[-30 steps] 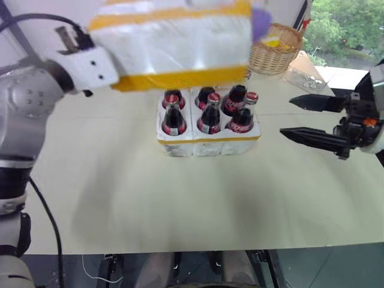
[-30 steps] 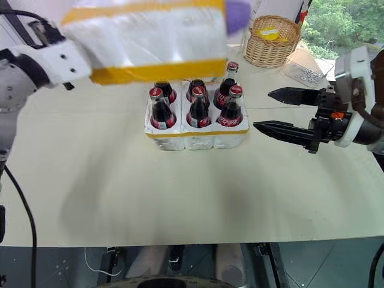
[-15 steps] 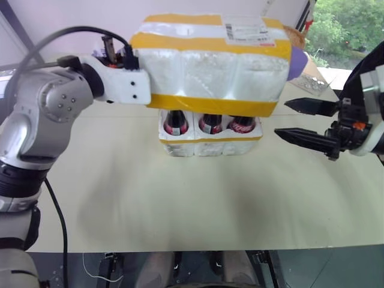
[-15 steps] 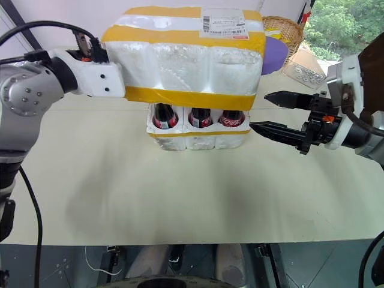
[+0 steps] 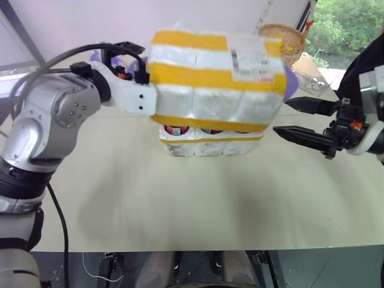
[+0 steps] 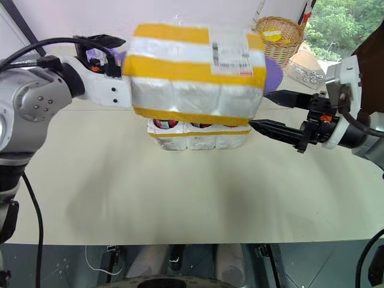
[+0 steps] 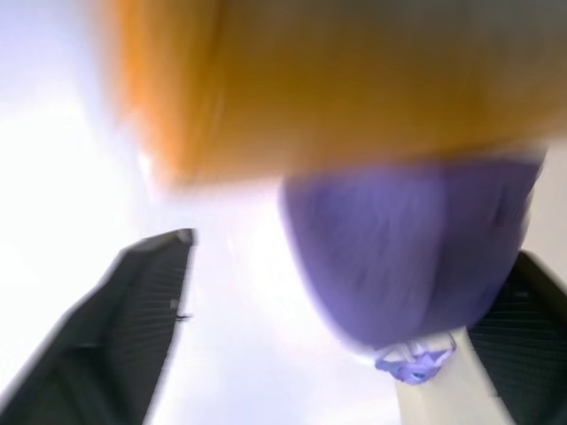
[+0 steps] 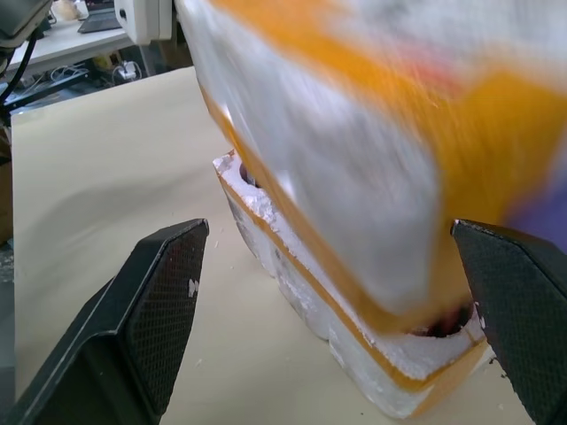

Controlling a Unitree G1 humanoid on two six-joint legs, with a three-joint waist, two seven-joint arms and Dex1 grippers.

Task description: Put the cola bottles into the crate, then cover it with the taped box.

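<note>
The left claw (image 7: 354,248) sits at the left end of the taped box (image 5: 210,84). Its two black fingers (image 7: 133,319) stand wide apart in its wrist view, and I see them clamped on nothing. A rounded purple thing (image 7: 416,266) lies between them, under a blurred yellow tape band of the box. Whether either finger touches the box I cannot tell.

The box hangs low over the crate (image 5: 207,144) and tilts a little, with its top leaning toward the camera. It hides the tops of the cola bottles (image 5: 174,129), so only a thin strip of red label and dark glass shows between its lower edge and the crate's rim. A white shipping label (image 5: 249,58) lies on the box's top, toward the right end. Another bit of purple bulges at that right end.

The crate stands on the table (image 5: 180,198) with the bottles in its holes.

The right claw (image 5: 283,117) is held level just beside the right end of the box and crate, with its fingers spread and nothing between them. In its wrist view they frame that end of both. Whether the lower fingertip touches the crate I cannot tell.

Farther back on the right stands a wicker basket (image 6: 276,36) with something yellow inside.
</note>
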